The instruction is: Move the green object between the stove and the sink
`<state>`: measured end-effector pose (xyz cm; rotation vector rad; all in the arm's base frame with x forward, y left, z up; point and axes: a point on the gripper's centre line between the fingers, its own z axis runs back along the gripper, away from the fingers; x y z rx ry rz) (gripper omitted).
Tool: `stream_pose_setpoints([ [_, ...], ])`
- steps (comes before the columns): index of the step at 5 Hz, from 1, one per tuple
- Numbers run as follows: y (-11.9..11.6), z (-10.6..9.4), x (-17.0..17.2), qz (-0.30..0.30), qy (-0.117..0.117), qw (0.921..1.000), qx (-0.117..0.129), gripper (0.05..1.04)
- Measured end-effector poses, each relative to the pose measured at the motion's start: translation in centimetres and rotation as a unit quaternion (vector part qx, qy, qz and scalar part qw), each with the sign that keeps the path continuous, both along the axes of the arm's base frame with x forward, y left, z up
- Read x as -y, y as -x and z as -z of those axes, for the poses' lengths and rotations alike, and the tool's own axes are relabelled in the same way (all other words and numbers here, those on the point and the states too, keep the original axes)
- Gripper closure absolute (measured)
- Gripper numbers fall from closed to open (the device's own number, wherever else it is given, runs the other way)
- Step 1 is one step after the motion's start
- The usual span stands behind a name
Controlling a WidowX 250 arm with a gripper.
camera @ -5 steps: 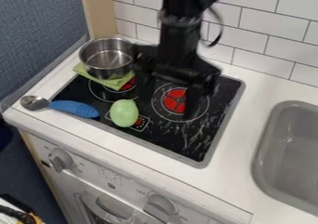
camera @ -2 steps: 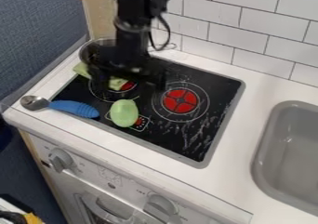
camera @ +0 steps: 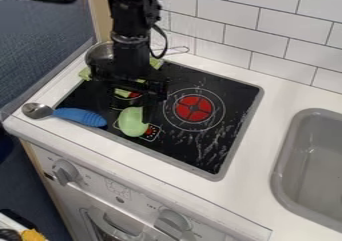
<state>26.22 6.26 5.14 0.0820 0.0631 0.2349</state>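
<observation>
The arm (camera: 127, 35) comes in from the top edge and hangs down over the left part of the black stove (camera: 214, 145), with its pincer (camera: 132, 107) low above the cooktop. The pincer stands wide, one finger to the left and the other to the right, with a gap between them and nothing held in it. The green object (camera: 132, 124), pale and rounded, lies on the stove near its front left edge, beside a small panel with a red spot (camera: 149, 131). The right-hand finger, as seen here, covers the object's upper right side; whether the two touch, I cannot tell. Behind the pincer, at the stove's back left corner, a metal pot (camera: 99, 51) stands on a green cloth (camera: 85, 74), both partly hidden by the arm; the pot's handle (camera: 176, 50) points right. A spoon (camera: 80, 116) with a blue handle lies to the left of the green object, its metal bowl over the white counter (camera: 260, 185) and the end of its handle over the stove's edge. A red burner (camera: 194, 108) shows to the right of the pincer. Well apart from the green object, the grey sink (camera: 284, 170) is set into the counter at the right. White tiles (camera: 267, 45) line the wall behind, and knobs (camera: 65, 172) sit on the front below.
</observation>
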Motion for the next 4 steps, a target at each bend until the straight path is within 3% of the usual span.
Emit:
stream_pose_setpoints([
  [3, -1.3, 2.5, -0.2, 0.013, 0.007, 0.9999, 0.004, 0.084],
  [4, -1.4, 3.0, -0.6, -0.007, 0.02, 0.9997, 0.013, 0.083],
])
